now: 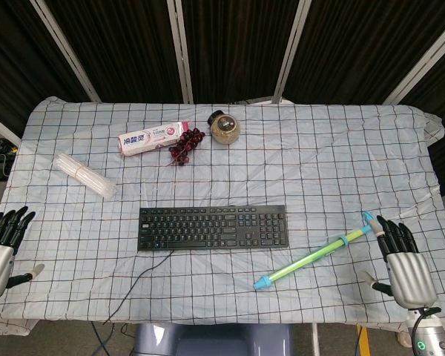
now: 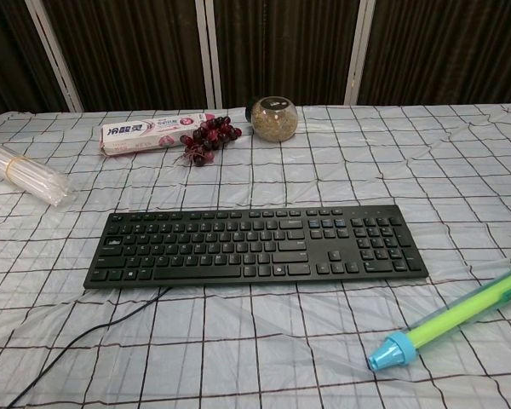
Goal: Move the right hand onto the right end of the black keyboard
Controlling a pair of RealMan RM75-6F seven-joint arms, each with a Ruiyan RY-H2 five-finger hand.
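Keyboard (image 1: pixel 213 228) mid-table, untouched; right hand (image 1: pixel 403 265) at right front corner, fingers spread, holding nothing; left hand (image 1: pixel 0 248) likewise, front-left

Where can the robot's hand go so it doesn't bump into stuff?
The big bare cloth right of the jar and above the keyboard is free. There is also a clear strip between the keyboard's right end and the right hand, above the green stick. It is crowded near the toothpaste box and grapes.
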